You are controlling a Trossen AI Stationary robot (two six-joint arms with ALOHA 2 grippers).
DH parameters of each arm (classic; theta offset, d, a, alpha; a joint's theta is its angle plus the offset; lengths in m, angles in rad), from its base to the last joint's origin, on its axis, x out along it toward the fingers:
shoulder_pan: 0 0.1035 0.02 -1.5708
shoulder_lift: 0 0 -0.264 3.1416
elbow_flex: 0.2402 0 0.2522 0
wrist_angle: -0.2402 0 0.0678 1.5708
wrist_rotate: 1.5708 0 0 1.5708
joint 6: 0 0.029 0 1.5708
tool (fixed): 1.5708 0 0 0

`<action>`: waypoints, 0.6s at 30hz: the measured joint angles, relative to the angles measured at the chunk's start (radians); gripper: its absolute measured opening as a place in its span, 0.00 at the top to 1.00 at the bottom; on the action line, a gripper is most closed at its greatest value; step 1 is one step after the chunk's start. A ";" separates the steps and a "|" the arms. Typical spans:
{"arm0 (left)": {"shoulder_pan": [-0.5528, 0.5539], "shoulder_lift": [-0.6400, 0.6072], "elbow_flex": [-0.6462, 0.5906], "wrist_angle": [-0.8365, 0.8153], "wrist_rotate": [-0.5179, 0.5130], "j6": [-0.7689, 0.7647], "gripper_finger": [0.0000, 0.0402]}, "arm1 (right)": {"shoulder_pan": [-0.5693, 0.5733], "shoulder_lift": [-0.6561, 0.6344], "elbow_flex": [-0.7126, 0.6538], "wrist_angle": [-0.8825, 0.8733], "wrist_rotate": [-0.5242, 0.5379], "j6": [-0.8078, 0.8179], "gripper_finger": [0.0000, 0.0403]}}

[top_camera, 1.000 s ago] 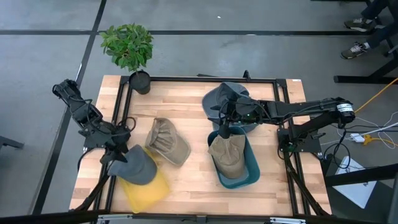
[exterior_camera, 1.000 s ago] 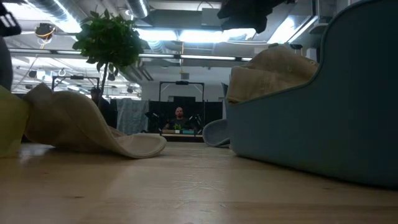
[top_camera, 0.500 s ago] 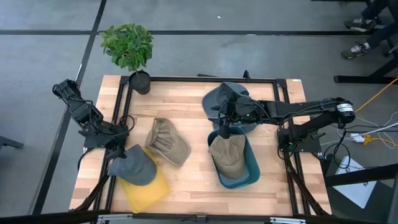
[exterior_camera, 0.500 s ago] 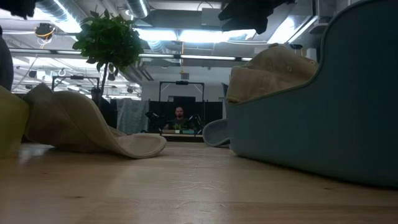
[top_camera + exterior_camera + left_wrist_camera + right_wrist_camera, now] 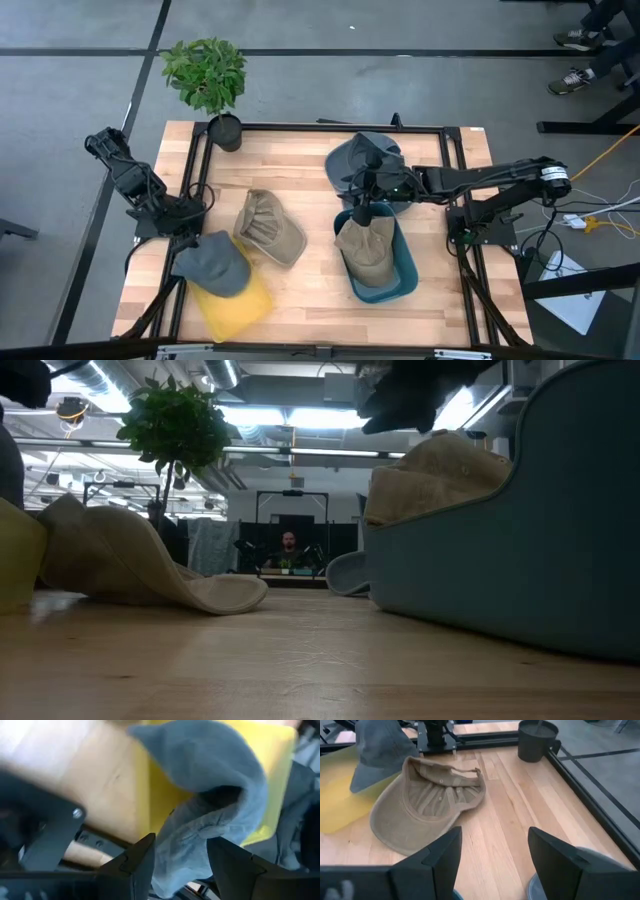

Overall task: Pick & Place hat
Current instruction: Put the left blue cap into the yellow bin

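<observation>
A grey hat lies over the far end of the yellow bin at the near left. My left gripper is part open at its left edge. A tan hat lies on the table, opening up, right of the yellow bin. Another tan hat sits in the teal bin. My right gripper hangs open above the teal bin's far end with nothing between its fingers. A second grey hat lies on the table under the right arm. My left gripper's two fingers stand apart at the grey hat's left edge, pinching nothing. The fingers slant down from the table's left side. The hat sags onto the yellow bin.
A potted plant stands at the far left corner, its dark pot on the table's frame. Bare wood shows between the two bins and along the near edge. A person sits far behind the table.
My left gripper has rolled about its own line and tipped further down, still part open at the grey hat, whose cloth has shifted slightly over the yellow bin. My right gripper has sunk a little toward the teal bin, still open.
</observation>
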 joint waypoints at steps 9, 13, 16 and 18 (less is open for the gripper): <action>0.000 0.003 0.000 -0.010 0.022 -0.049 0.58 | 0.000 0.000 -0.007 -0.001 0.000 -0.002 0.44; 0.000 0.003 0.000 0.020 0.094 -0.017 0.58 | 0.000 0.000 -0.007 0.011 0.000 -0.013 0.44; 0.000 0.003 0.000 0.019 0.113 -0.021 0.58 | 0.000 0.000 -0.007 0.054 0.000 -0.022 0.44; 0.000 0.003 0.000 0.019 0.114 -0.020 0.58 | 0.000 0.000 -0.007 0.084 0.000 -0.030 0.44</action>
